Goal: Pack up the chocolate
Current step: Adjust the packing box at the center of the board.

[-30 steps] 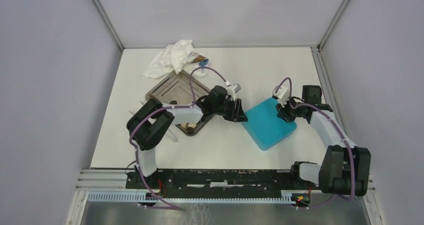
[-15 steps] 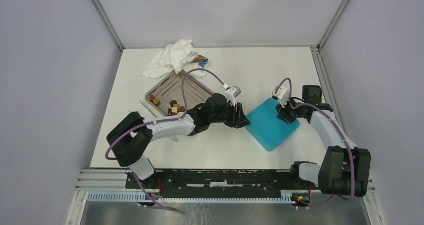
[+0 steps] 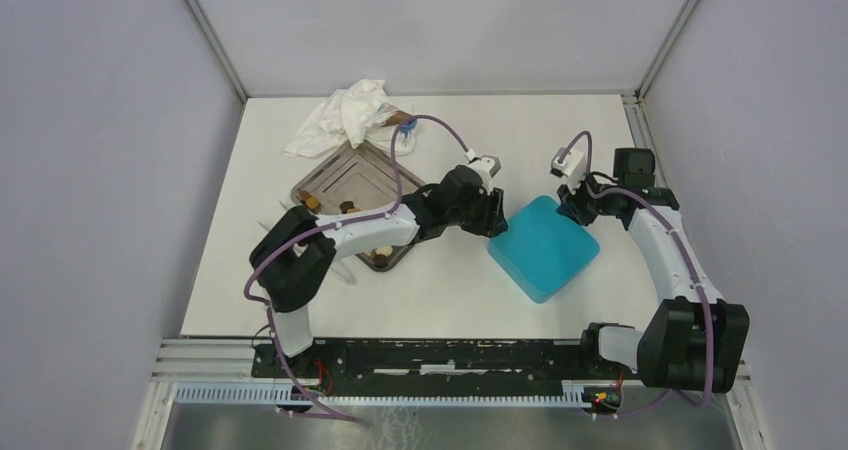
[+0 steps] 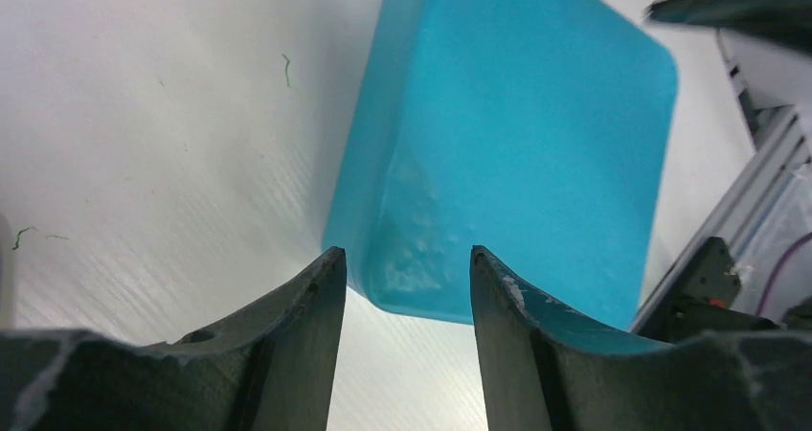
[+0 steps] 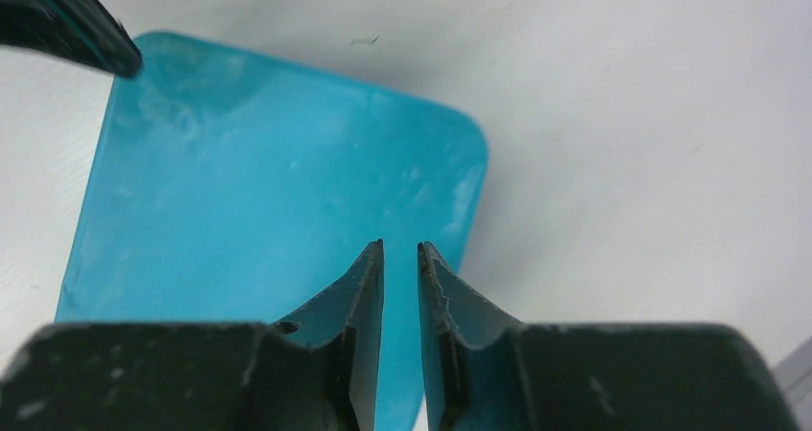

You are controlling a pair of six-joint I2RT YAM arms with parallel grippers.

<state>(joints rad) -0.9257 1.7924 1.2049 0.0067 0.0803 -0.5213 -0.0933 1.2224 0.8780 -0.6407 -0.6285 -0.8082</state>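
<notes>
The teal box point(image 3: 543, 247) lies closed on the white table, right of centre. Small brown chocolate pieces point(image 3: 312, 203) sit on the metal tray point(image 3: 345, 175), with more point(image 3: 380, 261) at its near corner, partly hidden by the left arm. My left gripper point(image 3: 495, 215) is open at the box's left corner; in the left wrist view that corner of the box point(image 4: 507, 115) shows just beyond the open gripper point(image 4: 407, 257), untouched. My right gripper point(image 3: 575, 205) hovers over the box's far right corner. In the right wrist view the gripper point(image 5: 400, 247) shows a narrow gap above the box point(image 5: 268, 192), holding nothing.
A crumpled white cloth point(image 3: 345, 115) lies behind the tray, with a small brown and blue item point(image 3: 403, 120) beside it. Grey walls close in the table on three sides. A metal rail point(image 3: 430, 355) runs along the near edge.
The left gripper has swung back up to the box's left corner and widened. The right gripper has risen over the box's far right corner and narrowed. The box turned slightly.
</notes>
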